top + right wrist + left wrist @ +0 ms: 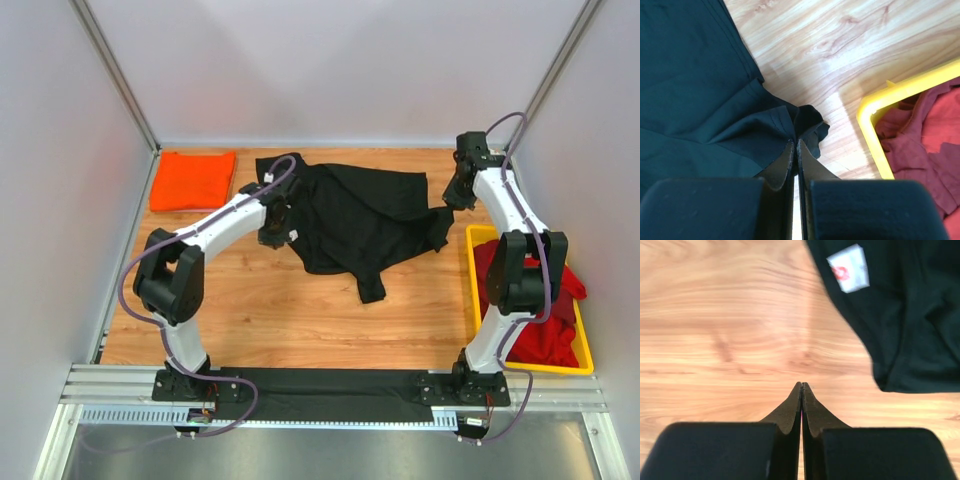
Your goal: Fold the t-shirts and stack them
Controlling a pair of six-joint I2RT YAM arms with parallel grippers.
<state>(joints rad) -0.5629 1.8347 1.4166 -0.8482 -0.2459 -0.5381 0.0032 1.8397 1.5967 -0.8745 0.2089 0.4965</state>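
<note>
Surface: wood-grain table [280, 310], closed in by plain white walls [330, 70].
Left gripper [801, 387]: jaws pressed together over bare wood. No cloth shows between them, so it looks empty.
Just beyond it: the left edge of the black t-shirt [350, 215] lies beside the tips, apart from them in the wrist view.
Right gripper [796, 145]: jaws closed, pinching a bunched fold at the shirt's right edge, which puckers up around the tips.
Black t-shirt: spread out in the middle of the table, rumpled and not yet folded, between the two arms.
Handling: light, limp cloth, probably. It will sag and drag rather than keep its shape, and a thin single layer can slip past closed tips. Seams and hems give more to bite on.
Where to hold: the near left edge or the shoulder seam for the left arm, I judge, matching the right arm's grip so the cloth can be pulled flat.
Writing: a small white tag [849, 268] on the shirt carries a red mark, too blurred to read.
Farther out: an orange t-shirt [192, 180] lies folded at the far left corner.
Right side: red t-shirts [540, 335] are heaped in a yellow tray [469, 290].
</note>
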